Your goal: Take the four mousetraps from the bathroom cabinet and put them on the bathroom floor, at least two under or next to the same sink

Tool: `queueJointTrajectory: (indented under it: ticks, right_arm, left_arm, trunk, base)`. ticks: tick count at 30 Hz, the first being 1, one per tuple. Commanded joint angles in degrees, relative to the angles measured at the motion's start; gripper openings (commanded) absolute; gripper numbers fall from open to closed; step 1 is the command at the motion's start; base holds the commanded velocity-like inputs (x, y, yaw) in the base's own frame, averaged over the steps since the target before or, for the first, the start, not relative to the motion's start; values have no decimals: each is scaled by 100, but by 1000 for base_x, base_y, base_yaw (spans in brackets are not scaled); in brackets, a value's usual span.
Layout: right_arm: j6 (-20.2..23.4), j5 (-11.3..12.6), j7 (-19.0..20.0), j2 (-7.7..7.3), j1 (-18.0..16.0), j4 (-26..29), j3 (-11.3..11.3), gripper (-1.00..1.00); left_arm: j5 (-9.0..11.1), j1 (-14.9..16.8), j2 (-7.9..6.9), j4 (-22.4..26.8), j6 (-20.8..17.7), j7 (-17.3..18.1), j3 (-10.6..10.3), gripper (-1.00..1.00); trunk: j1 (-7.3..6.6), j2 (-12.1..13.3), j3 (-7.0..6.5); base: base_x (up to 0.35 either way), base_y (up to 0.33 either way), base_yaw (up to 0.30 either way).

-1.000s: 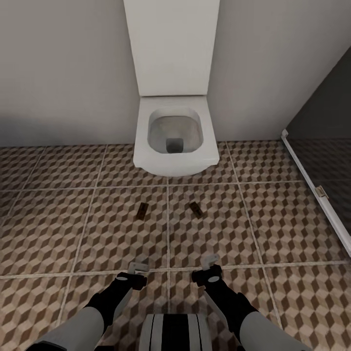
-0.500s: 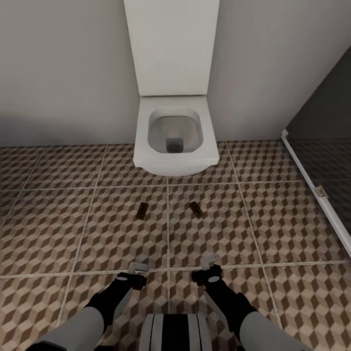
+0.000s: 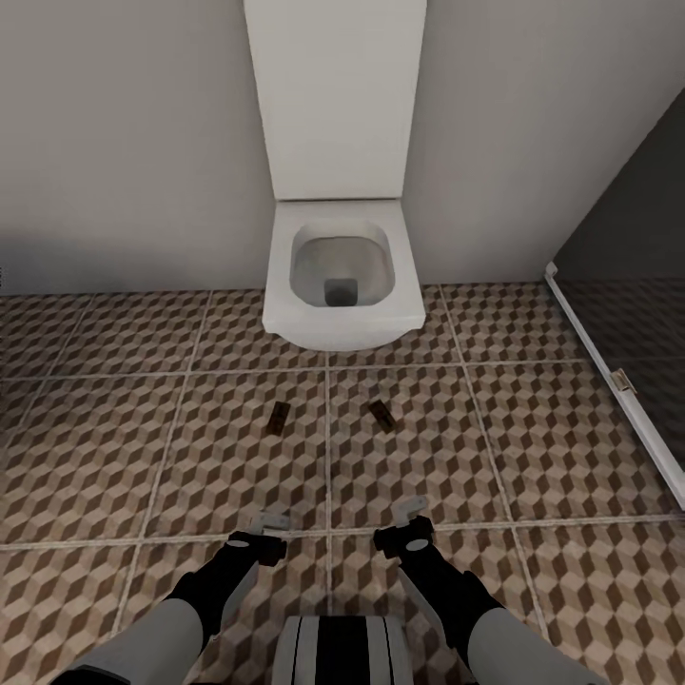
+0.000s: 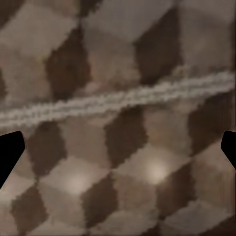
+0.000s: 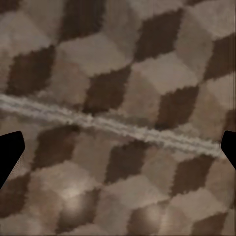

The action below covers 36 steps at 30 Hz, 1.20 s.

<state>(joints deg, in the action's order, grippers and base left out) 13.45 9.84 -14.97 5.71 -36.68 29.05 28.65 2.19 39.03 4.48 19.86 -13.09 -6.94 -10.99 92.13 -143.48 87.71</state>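
Two mousetraps lie on the bathroom floor (image 3: 143, 457) in front of the toilet (image 3: 342, 285), one on each side of the grout line that runs out from under the bowl. The left mousetrap (image 3: 278, 417) and the right mousetrap (image 3: 381, 414) are small dark-tan boards, apart from each other and clear of the toilet's base, each on its own tile. Their wire parts are too small to make out.

The toilet is white and wall-hung, with a tall white panel (image 3: 333, 95) rising behind it against a plain grey wall (image 3: 124, 143). To the right stands a dark glass shower screen (image 3: 628, 285) with a white bottom rail.

Both arms reach down and forward from the robot's body. The left gripper (image 3: 269, 525) hangs low over the tiles, short of the left mousetrap and not touching it. The right gripper (image 3: 412, 512) sits likewise short of the right mousetrap. Both are empty. In the left wrist view the dark fingertips (image 4: 10, 155) sit at the far edges with patterned tile and a pale grout line between them, so those jaws are spread wide. The right wrist view shows the same: fingertips (image 5: 10, 155) wide apart over bare tile and a grout line.
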Motion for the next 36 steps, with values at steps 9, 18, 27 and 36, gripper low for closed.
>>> queueJointTrajectory:
  ticks: [9, 18, 27, 36]
  right_arm:
    - [0, 0, 1, 0, 0, 12, 0, 100]
    - [0, 1, 1, 0, 2, 13, 0, 100]
    - [0, 1, 3, 0, -1, 13, 0, 100]
    - [-5, 0, 11, 0, -1, 45, 0, 100]
  left_arm:
    - [0, 0, 0, 0, 0, 0, 0, 100]
    - [0, 0, 0, 0, 0, 0, 0, 100]
    - [0, 0, 0, 0, 0, 0, 0, 100]
    - [0, 0, 0, 0, 0, 0, 0, 100]
  trunk:
    - [-23, 12, -200]
    - [-46, 24, -400]
    - [-244, 385, -561]
    - [-441, 746, -723]
  base:
    - [0, 0, 0]
    - [0, 0, 0]
    - [0, 0, 0]
    - [0, 0, 0]
